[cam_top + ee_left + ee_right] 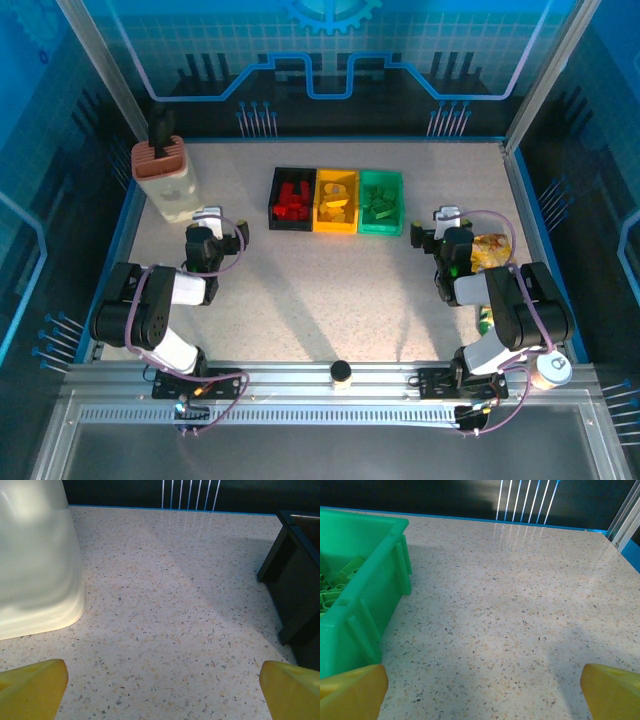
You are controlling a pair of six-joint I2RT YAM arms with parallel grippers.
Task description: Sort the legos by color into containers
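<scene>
Both arms are sitting folded back near the table's front corners, forearms reaching forward. The left gripper (207, 217) is hanging low just beside the beige holder (165, 180), and the right gripper (447, 219) is hanging off the green bin's right side (380, 229). Both are standing wide apart and holding nothing.

From above, the black bin (293, 172), yellow bin (335, 228) and green bin are lining up touching in a row. The red legos (291, 200), yellow legos (337, 200) and green legos (380, 202) are lying inside the matching-position bins.

The left wrist view is showing the left gripper (160, 692) over bare speckled table, the holder's pale base (35, 570) at left and the black bin's corner (295, 580) at right. The right wrist view is showing the right gripper (482, 692), the green bin's ribbed wall (375, 595) and green legos (335, 587) within.
</scene>
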